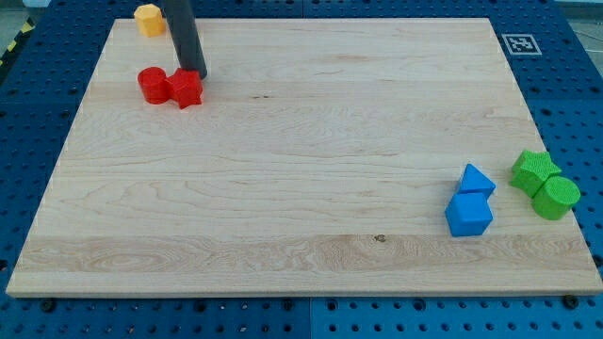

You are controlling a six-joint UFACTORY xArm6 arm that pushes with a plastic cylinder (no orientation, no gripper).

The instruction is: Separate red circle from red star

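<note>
The red circle (153, 85) and the red star (187, 88) lie touching side by side near the view's top left of the wooden board (301, 160), the circle on the left. My tip (197, 73) stands at the star's upper right edge, touching or nearly touching it. The dark rod rises from there out of the view's top.
A yellow block (149, 19) sits at the board's top left edge, just left of the rod. At the view's right are a blue triangle (476, 179) above a blue cube (468, 214), and a green star (534, 170) touching a green cylinder (556, 198).
</note>
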